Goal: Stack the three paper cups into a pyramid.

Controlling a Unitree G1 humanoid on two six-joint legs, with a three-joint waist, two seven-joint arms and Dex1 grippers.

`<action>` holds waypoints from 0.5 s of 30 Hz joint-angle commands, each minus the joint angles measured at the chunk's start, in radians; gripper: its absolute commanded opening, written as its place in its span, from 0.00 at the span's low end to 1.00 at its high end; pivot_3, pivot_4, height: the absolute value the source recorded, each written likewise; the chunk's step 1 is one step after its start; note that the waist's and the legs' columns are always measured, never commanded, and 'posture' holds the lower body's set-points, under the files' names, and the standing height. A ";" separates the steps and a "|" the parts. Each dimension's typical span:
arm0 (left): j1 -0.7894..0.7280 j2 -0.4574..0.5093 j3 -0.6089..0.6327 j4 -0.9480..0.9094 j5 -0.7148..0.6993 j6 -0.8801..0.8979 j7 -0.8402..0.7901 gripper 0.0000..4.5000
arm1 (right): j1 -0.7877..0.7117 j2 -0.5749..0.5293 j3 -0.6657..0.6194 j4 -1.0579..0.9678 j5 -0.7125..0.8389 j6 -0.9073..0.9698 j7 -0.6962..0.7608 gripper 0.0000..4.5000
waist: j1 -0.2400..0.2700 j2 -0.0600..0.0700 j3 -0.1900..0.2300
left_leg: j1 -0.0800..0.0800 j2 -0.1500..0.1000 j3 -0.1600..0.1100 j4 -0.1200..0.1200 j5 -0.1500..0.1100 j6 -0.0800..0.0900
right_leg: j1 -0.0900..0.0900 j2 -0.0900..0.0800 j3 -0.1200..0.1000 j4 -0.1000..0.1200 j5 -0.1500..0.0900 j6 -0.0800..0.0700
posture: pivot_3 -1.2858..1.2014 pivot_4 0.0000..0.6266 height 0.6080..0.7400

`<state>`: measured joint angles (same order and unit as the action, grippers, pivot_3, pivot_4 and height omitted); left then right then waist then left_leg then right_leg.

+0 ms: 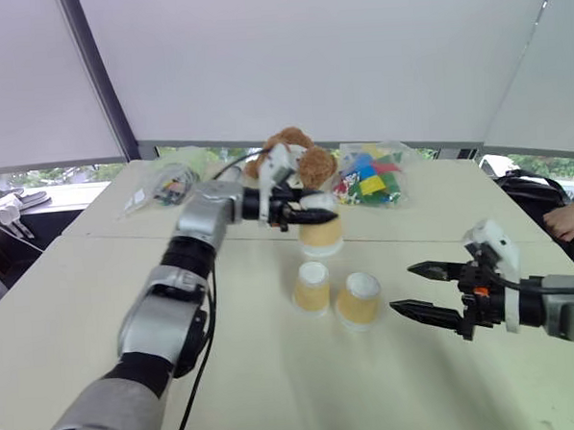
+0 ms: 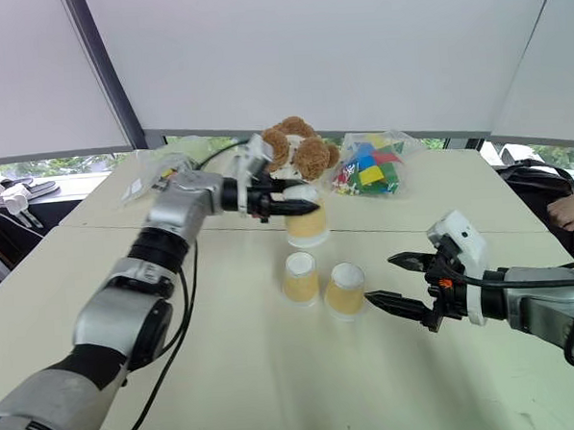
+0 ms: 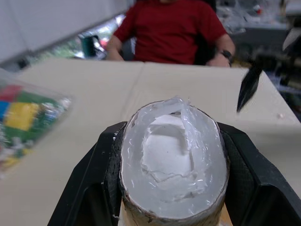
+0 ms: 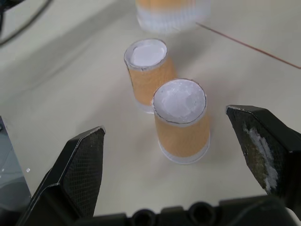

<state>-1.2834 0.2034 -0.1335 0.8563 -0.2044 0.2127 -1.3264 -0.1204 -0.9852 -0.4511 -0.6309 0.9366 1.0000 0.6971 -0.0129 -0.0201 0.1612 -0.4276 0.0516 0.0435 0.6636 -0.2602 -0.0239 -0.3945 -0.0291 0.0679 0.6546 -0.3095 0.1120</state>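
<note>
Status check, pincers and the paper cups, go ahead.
Left pincer shut on third tan paper cup, held above table. Right pincer open, empty. Two tan paper cups upside down, side by side. Nothing in the way.

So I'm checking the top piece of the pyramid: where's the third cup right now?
The third cup is clamped in the left gripper, held in the air behind the two cups standing on the table, in front of the teddy bear.

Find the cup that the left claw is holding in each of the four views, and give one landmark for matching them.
Left eye view: held cup, centre, in front of the teddy bear.
Right eye view: centre, just beyond the two standing cups.
Left wrist view: bottom centre, white base squeezed between the black fingers.
Right wrist view: top edge, blurred.
Landmark: the two standing cups.
</note>
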 commanded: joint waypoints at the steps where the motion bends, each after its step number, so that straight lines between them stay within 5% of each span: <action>1: -0.001 -0.025 0.003 -0.004 -0.004 -0.030 -0.035 0.47 | 0.019 0.015 -0.068 -0.066 0.061 0.017 -0.055 1.00 | -0.001 0.000 0.000 | 0.000 0.000 0.000 0.000 0.000 0.000 | 0.000 0.000 0.000 0.001 0.000 0.000 | 0.52 0.24 1.00; 15: 0.025 -0.058 -0.024 -0.003 0.022 -0.032 -0.096 0.47 | 0.079 0.033 -0.058 -0.097 0.081 0.000 -0.133 1.00 | 0.002 0.000 0.000 | 0.000 -0.001 0.000 0.000 0.000 0.000 | 0.000 0.000 0.004 0.001 0.000 0.000 | 0.52 0.24 1.00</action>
<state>-1.2581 0.1492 -0.1553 0.8822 -0.1840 0.1901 -1.4147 -0.0369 -0.9583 -0.5059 -0.7066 1.0069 1.0200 0.5710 -0.0105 -0.0200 0.1612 -0.4276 0.0509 0.0439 0.6639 -0.2601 -0.0239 -0.3945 -0.0286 0.0716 0.6555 -0.3096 0.1119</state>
